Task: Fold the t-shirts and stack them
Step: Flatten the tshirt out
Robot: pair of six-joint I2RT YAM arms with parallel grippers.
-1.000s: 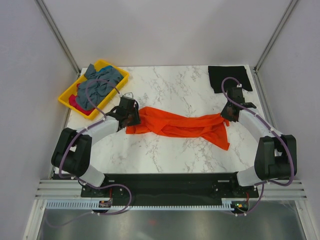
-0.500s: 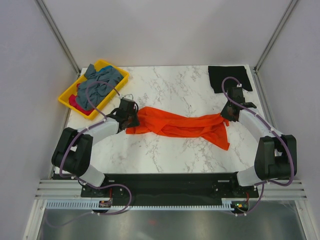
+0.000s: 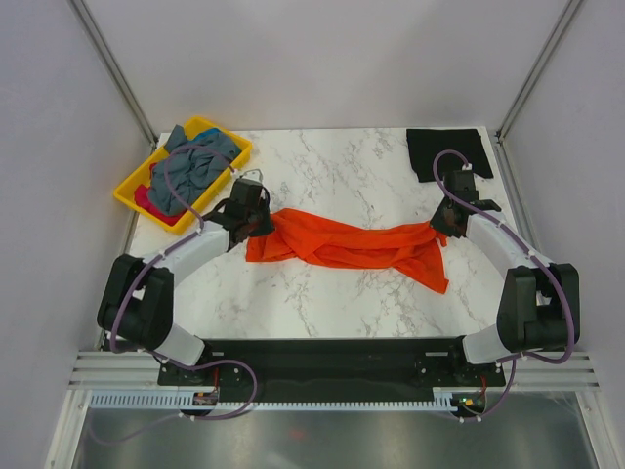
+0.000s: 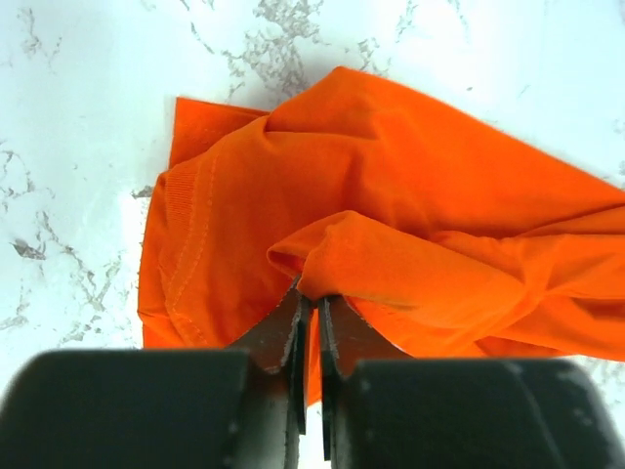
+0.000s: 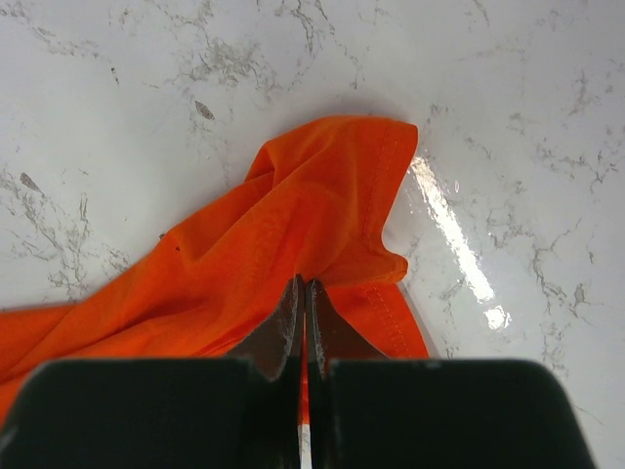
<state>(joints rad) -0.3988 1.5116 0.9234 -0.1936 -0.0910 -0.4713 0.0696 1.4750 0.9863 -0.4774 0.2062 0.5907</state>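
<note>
Two grippers of yours pinch the orange t-shirt [image 3: 347, 242] stretched between them: left gripper [image 4: 311, 298] closed on a raised fold, right gripper [image 5: 303, 285] clamped on a hem. Beyond your left gripper sits the yellow tray [image 3: 132, 191] of grey-blue shirts [image 3: 190, 166]; beyond your right, the black t-shirt [image 3: 444, 149].

My left arm [image 3: 195, 244] and right arm [image 3: 498, 239] are white with black joints, looping purple cables [image 3: 435, 168] and black fingers [image 4: 278, 337].

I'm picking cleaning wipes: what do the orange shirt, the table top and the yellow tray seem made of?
Orange t-shirt: soft matte knit cloth, creased, with stitched hems. Table top: glossy marble-look surface, grey veins and glare; stone or laminate unclear. Yellow tray: likely smooth rigid plastic, uniform colour.
</note>
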